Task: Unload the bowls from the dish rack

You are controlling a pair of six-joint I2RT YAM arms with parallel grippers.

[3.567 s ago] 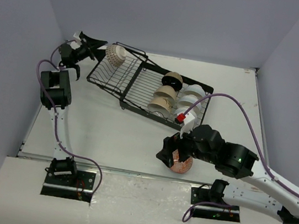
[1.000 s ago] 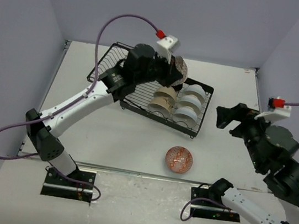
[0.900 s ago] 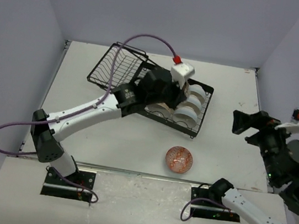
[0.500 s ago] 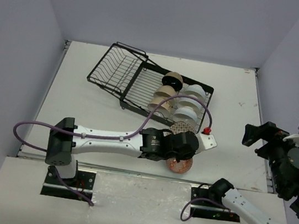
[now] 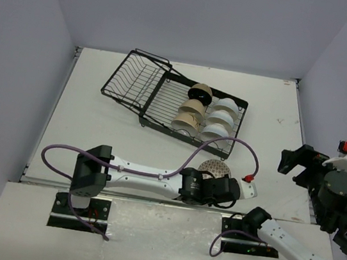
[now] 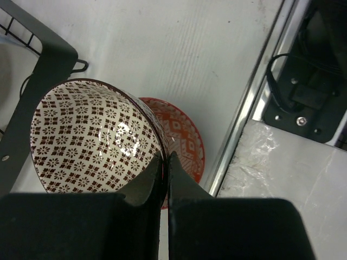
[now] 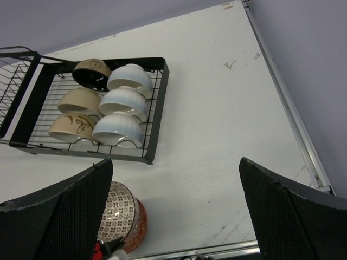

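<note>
Brown-patterned bowl (image 6: 92,135), rim clamped in left end effector (image 6: 165,161)

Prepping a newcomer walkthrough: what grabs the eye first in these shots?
The left gripper, stretched low along the near edge of the table, pinches the rim of a brown-patterned bowl right over a red bowl. Behind it, six bowls sit in two rows in the black dish rack. The right gripper hangs wide open at the far right, holding nothing.
</note>
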